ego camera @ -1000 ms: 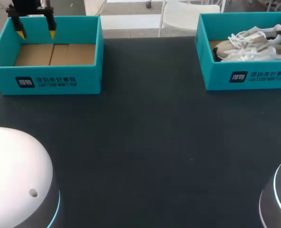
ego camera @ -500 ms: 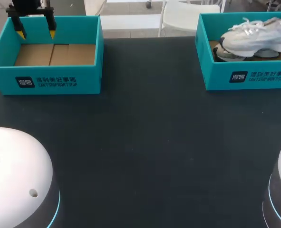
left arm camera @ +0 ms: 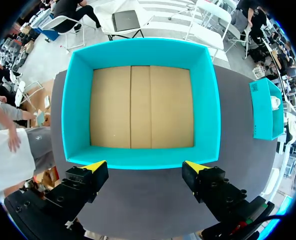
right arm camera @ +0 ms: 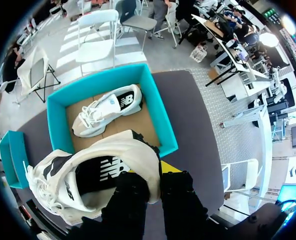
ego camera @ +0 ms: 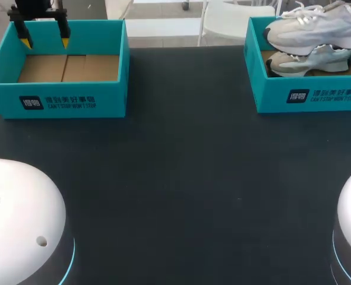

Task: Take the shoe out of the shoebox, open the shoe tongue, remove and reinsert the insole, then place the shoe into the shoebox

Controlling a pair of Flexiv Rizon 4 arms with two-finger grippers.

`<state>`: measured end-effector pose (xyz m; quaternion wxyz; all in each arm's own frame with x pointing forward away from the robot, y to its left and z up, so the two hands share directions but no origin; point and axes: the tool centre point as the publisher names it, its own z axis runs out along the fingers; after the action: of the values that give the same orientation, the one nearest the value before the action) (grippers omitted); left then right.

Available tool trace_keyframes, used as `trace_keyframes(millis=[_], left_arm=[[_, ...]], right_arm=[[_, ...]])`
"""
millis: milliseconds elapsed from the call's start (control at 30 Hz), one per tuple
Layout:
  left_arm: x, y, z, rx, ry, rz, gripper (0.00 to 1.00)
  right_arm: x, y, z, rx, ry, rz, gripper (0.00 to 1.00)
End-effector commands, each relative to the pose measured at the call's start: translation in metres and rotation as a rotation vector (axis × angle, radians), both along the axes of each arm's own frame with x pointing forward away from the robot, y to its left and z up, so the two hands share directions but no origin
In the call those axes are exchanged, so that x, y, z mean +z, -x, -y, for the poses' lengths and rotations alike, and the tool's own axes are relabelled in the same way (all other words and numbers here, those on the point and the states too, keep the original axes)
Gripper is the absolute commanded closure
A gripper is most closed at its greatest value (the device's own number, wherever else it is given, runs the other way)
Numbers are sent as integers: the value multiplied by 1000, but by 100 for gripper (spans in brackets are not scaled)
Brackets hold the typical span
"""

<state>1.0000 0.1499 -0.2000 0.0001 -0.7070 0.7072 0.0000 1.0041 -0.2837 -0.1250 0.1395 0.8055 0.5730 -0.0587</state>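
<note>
Over the dark table (ego camera: 175,178), a white lace-up sneaker (right arm camera: 112,150) is clamped in the right gripper (right arm camera: 153,175), above the teal cardboard shoebox (right arm camera: 163,115). Extraction is judged underway; set-down is required next.

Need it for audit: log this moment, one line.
right gripper: shut on shoe above right shoebox; second shoe: inside; left gripper: open by empty shoebox
</note>
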Motion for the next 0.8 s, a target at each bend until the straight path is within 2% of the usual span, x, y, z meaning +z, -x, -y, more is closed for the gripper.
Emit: trace_keyframes(millis=[33,167,300,433,467,600,800], left_arm=[[0,0,0,0,0,0,0],[0,0,0,0,0,0,0],[0,0,0,0,0,0,0],[0,0,0,0,0,0,0],[0,0,0,0,0,0,0],[0,0,0,0,0,0,0],[0,0,0,0,0,0,0]], right_arm=[[2,2,1,1,-4,5,100],[2,2,1,1,-4,5,100],[4,30,-42,-4,15,5,100],[-3,60,-93,-15,31,-23,100],[-4,67,-106,-16,12,-1,100],[-13,100,-154,-3,54,-4,100],[-20,155,-202,-37,27,27,100]])
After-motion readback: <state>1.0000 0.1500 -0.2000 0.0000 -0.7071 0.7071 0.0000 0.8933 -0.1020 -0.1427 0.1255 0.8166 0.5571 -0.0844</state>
